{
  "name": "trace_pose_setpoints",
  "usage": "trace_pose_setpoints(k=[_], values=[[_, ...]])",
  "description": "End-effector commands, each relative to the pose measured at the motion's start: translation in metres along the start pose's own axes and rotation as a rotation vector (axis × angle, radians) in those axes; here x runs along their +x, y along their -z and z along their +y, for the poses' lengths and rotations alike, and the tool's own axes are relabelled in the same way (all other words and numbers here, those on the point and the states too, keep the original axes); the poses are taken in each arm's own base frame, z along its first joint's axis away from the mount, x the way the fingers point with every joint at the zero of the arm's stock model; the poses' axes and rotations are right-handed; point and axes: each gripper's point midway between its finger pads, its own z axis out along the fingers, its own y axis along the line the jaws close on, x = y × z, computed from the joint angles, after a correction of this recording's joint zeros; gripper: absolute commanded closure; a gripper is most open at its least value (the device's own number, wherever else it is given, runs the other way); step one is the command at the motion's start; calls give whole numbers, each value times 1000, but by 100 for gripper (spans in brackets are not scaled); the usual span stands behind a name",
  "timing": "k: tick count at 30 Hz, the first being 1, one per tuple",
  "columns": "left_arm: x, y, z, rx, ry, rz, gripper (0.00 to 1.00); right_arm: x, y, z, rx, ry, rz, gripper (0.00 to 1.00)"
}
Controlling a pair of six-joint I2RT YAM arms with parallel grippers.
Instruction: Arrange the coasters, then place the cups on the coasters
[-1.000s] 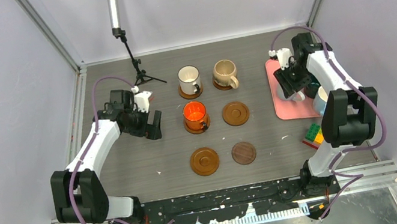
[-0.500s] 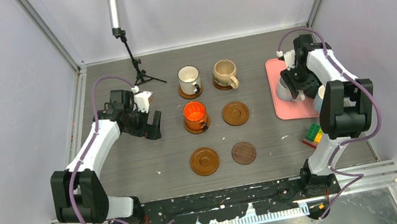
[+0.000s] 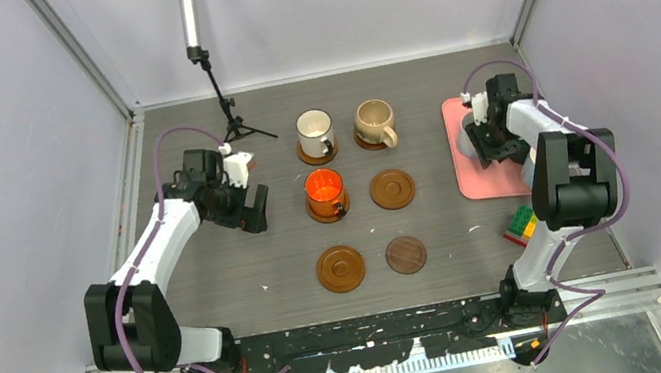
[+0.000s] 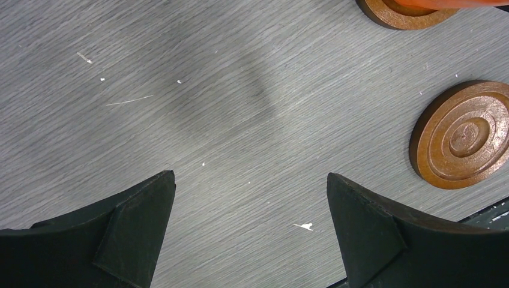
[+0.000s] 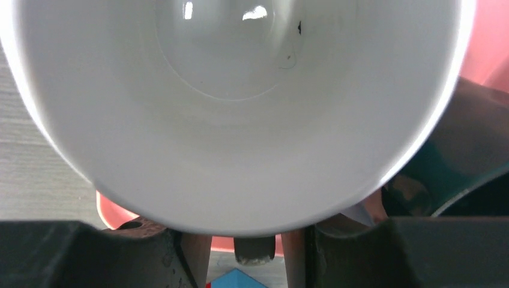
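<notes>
Six brown coasters form a grid in the top view. The back two hold a white cup [image 3: 315, 131] and a beige cup [image 3: 374, 120]. An orange cup [image 3: 325, 187] sits on the middle left coaster [image 4: 408, 9]. The coasters at middle right [image 3: 393, 188], front left [image 3: 340, 269] and front right, dark and flat [image 3: 406, 255], are bare. My right gripper [image 3: 486, 138] is low over the pink tray [image 3: 483, 183], right at another white cup [image 5: 240, 108]. Its fingers [image 5: 192, 258] flank a short dark piece under that cup's rim, with gaps on both sides. A dark green cup [image 5: 444, 174] lies beside it. My left gripper [image 3: 249, 205] is open over bare table.
Small coloured toy bricks [image 3: 520, 224] lie at the right, in front of the tray. A black tripod stand [image 3: 228, 112] stands at the back left. In the left wrist view a bare ringed coaster [image 4: 465, 135] lies to the right of the left gripper [image 4: 250, 177].
The right gripper has come down onto the white cup, its jaws narrowing. The left arm has not moved.
</notes>
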Motion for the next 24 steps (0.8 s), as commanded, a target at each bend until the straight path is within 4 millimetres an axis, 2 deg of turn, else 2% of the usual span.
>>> trace_pose_setpoints(k=[1,4,15,24], values=[[-16,6,4,-16,-21,-33,0,-25,-7,-8,46,-53,-133,55],[-16,6,4,-17,-21,-28,0,-33,-7,-16,89,-96,-185,58],[-19,8,4,-18,-23,-23,0,-61,-2,-16,61,-143,-397,57],[-18,9,4,-20,-24,-23,0,-71,-2,-14,17,-162,-427,58]])
